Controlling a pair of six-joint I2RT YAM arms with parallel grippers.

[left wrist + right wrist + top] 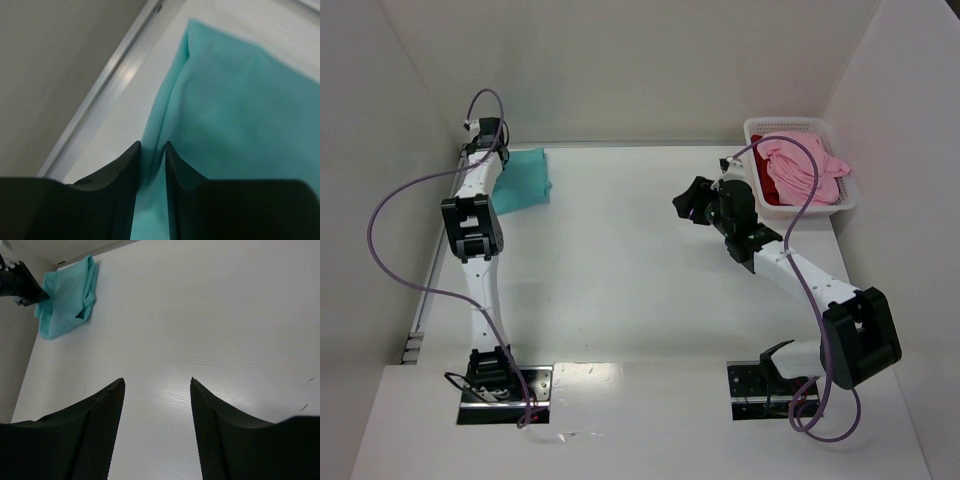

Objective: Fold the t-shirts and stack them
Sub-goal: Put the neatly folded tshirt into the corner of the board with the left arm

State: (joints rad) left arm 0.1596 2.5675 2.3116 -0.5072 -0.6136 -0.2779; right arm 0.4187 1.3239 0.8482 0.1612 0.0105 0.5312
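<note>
The teal t-shirt [525, 178] lies folded at the table's far left corner; it also shows in the left wrist view [240, 110] and the right wrist view [65, 300]. My left gripper [152, 145] is down on its left edge, jaws a narrow gap apart with a raised fold of teal cloth between them. From above, the left gripper [496, 152] sits at the shirt's near-wall side. A pink t-shirt [805, 165] lies crumpled over a dark red one [770, 192] in the basket. My right gripper [685, 203] [157, 381] hovers open and empty over bare table.
The white plastic basket [790, 124] stands at the far right against the wall. Walls close in the table on the left, back and right. A metal rail [107, 82] runs along the table's left edge beside the teal shirt.
</note>
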